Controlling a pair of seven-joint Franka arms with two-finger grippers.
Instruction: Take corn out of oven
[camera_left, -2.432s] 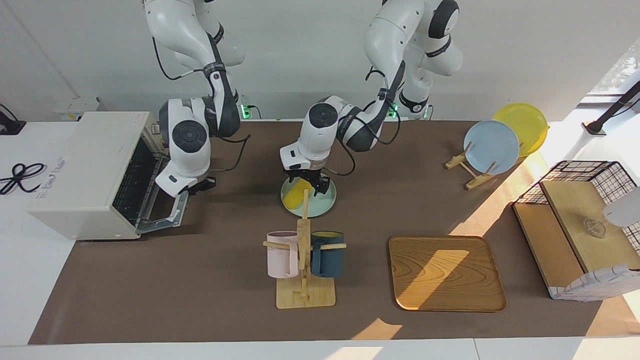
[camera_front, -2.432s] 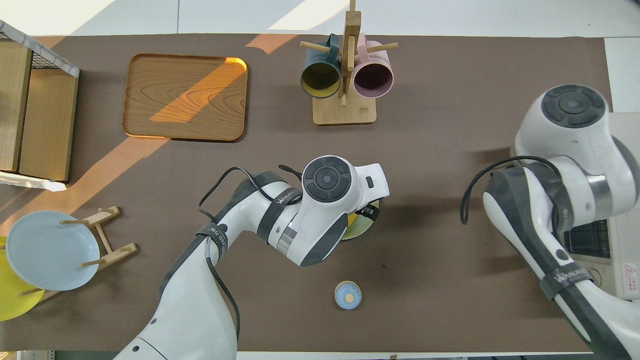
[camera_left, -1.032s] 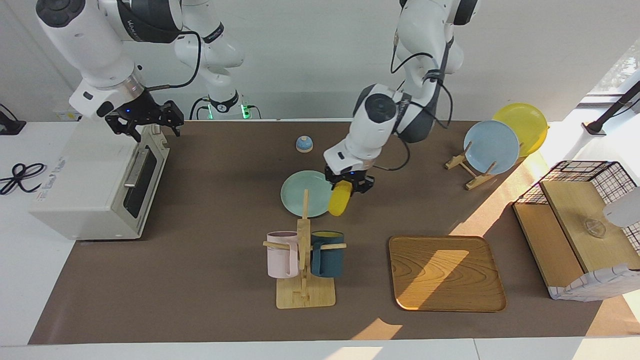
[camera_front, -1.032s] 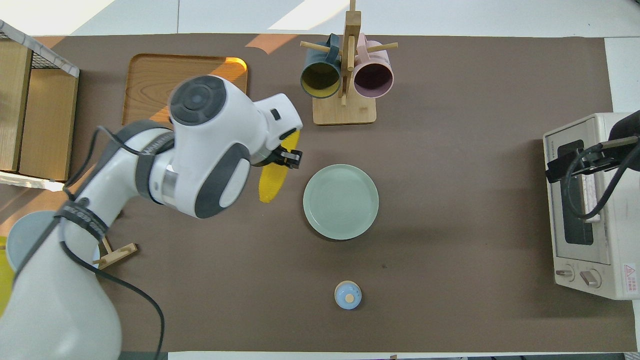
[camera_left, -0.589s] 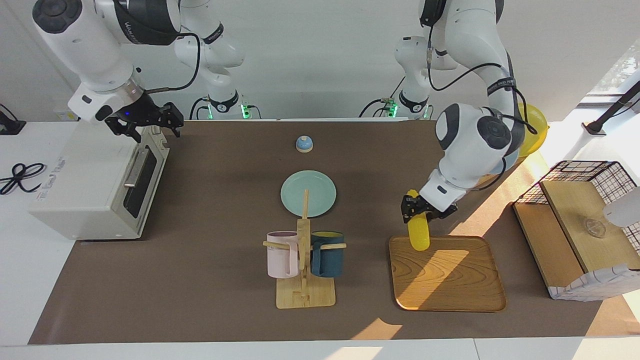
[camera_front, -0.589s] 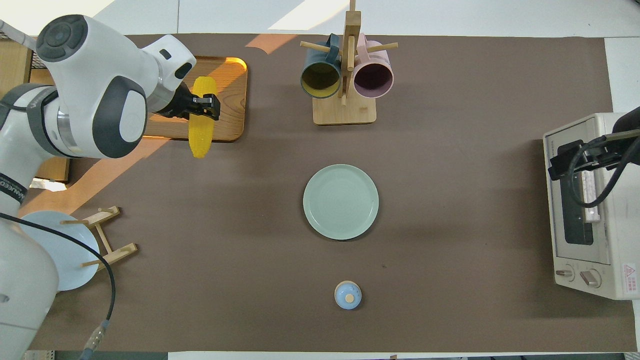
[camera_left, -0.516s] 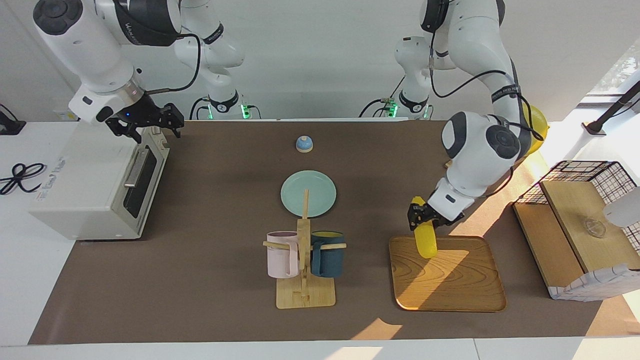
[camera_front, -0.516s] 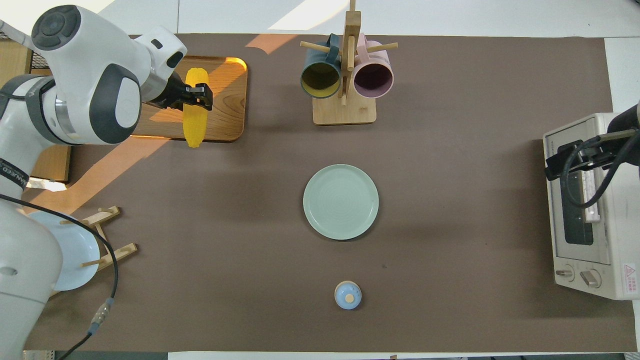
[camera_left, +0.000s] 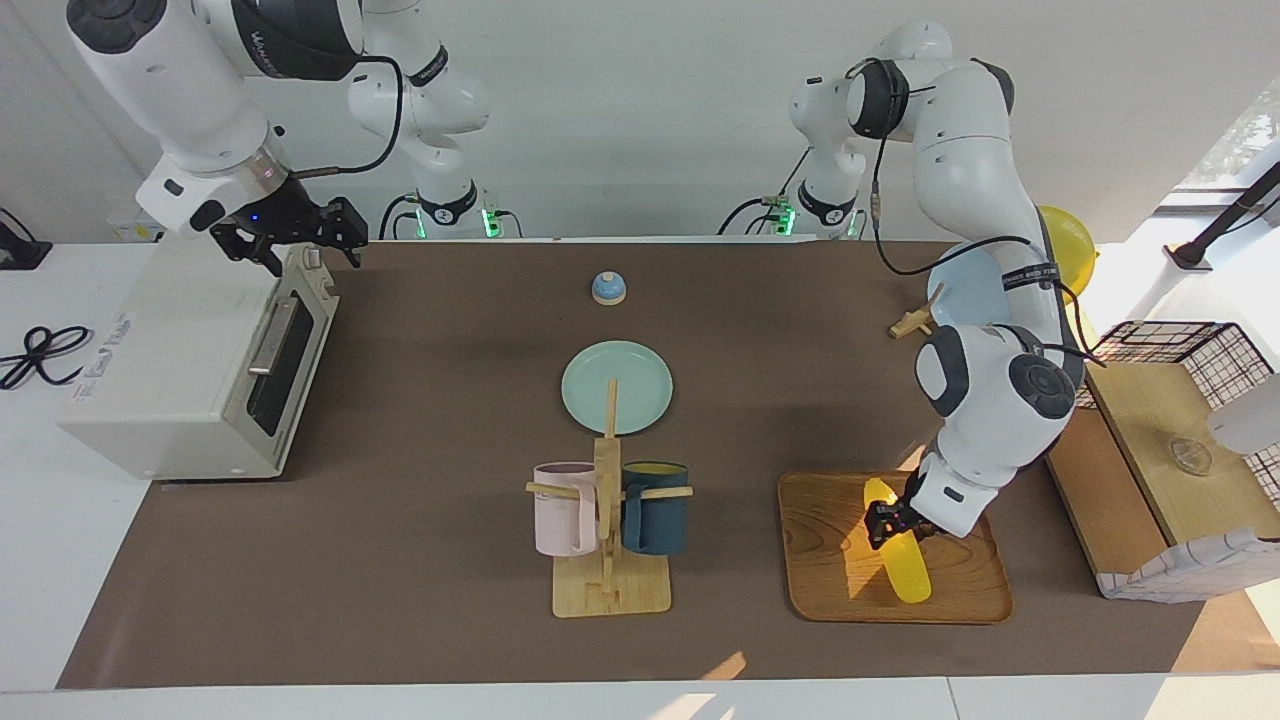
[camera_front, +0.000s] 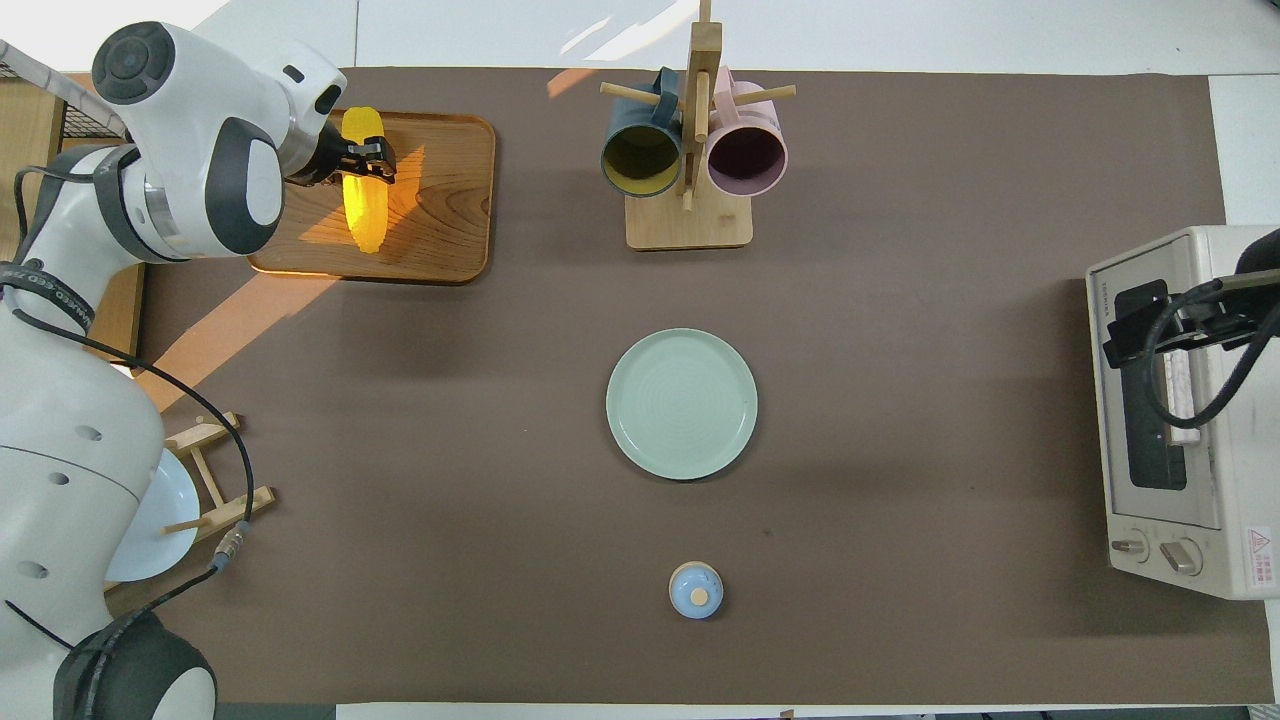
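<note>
The yellow corn (camera_left: 900, 562) hangs tilted low over the wooden tray (camera_left: 960, 590), and my left gripper (camera_left: 886, 522) is shut on its upper end. I cannot tell whether the lower tip touches the tray. From overhead the corn (camera_front: 362, 205) lies over the tray (camera_front: 440, 225) on the side toward the left arm's end, with the left gripper (camera_front: 366, 157) across it. The white oven (camera_left: 170, 350) stands at the right arm's end with its door shut. My right gripper (camera_left: 292, 242) hovers open above the oven's top front edge, holding nothing; overhead it (camera_front: 1135, 325) sits over the oven (camera_front: 1165, 480).
A pale green plate (camera_left: 616, 386) lies mid-table. The mug rack (camera_left: 608, 520) with a pink and a dark blue mug stands beside the tray. A small blue bell (camera_left: 608, 288) sits nearer the robots. A plate stand (camera_left: 915, 322) and wire basket (camera_left: 1170, 440) are at the left arm's end.
The left arm carried the corn from the green plate over to the wooden tray and lowered it. The oven door went from open to shut. The right gripper stays over the oven.
</note>
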